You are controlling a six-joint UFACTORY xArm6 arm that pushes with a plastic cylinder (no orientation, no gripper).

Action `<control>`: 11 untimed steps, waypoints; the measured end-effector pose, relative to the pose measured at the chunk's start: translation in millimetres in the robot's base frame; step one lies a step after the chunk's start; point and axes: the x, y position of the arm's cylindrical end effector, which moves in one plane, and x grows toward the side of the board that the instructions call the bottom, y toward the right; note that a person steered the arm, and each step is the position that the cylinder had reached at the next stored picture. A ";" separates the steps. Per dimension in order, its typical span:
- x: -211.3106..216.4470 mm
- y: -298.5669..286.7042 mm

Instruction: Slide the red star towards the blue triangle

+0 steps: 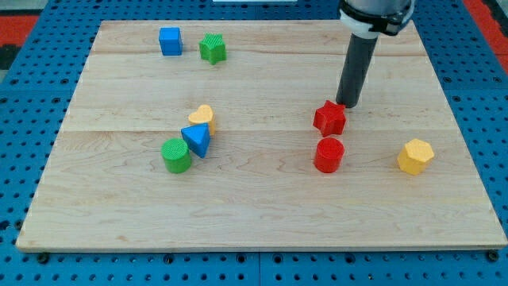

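Red star (329, 118) looks like a small, light, rigid block that should slide easily on the smooth wooden board (262, 206), but its points can make it spin, so I'd push flat on its right flank, not a tip. It sits right of centre, just above the red cylinder (329, 154), well apart from the blue triangle (197, 141) to the view's left. My tip (350, 106) grips nothing, being a bare rod, and sits at the star's upper-right edge, touching or nearly so.

Robotics lab bench: wooden board (262, 214) on blue perforated mounting plate (24, 159), toy blocks.
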 end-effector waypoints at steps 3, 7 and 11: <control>-23.6 -76.3; 61.7 -83.5; 40.8 -184.5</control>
